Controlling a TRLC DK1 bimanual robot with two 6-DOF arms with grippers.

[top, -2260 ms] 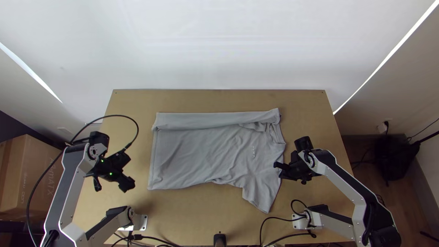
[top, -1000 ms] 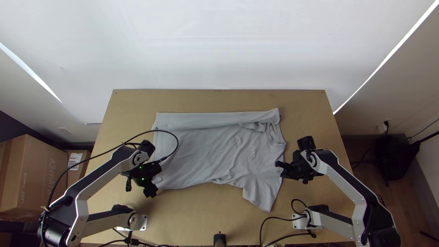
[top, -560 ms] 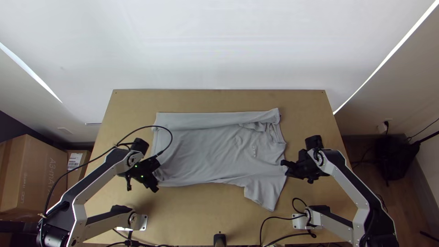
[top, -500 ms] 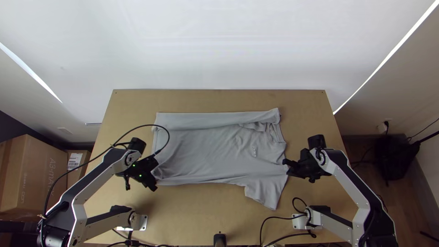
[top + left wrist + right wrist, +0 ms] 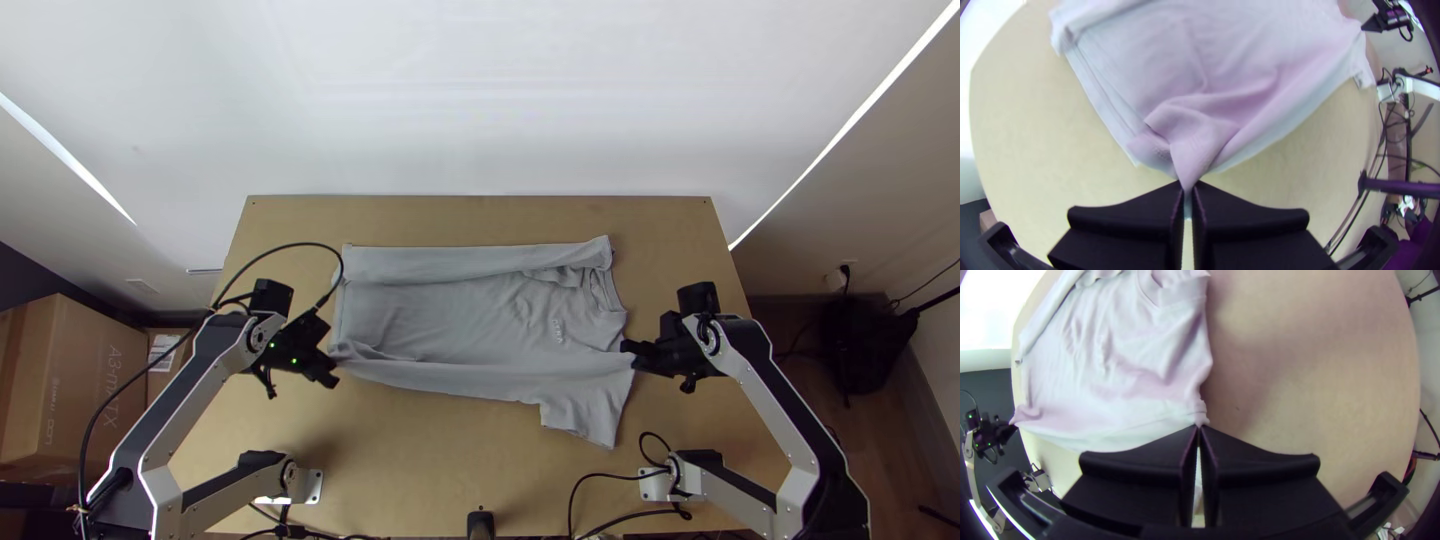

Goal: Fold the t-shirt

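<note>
Both my grippers, left (image 5: pixel 331 366) and right (image 5: pixel 627 346), have shifted toward the tabletop's (image 5: pixel 430 465) far edge since the earlier frame, the left one more, drawing the t-shirt's (image 5: pixel 460 320) near border along with them.

I count two grippers and one t-shirt. My left claw is clenched on the shirt near its near left corner, a gathered tongue of cloth pinched between nearly meeting fingers. My right claw is closed just as tightly, its fingertips pinching the shirt's right border between collar (image 5: pixel 604 290) and sleeve (image 5: pixel 592 412).

I see the shirt lying across the middle of the tabletop, one long band folded in along the side nearest the far edge, and that one sleeve pointing toward the near edge. Past the left edge I make out two cardboard boxes (image 5: pixel 70 380).
</note>
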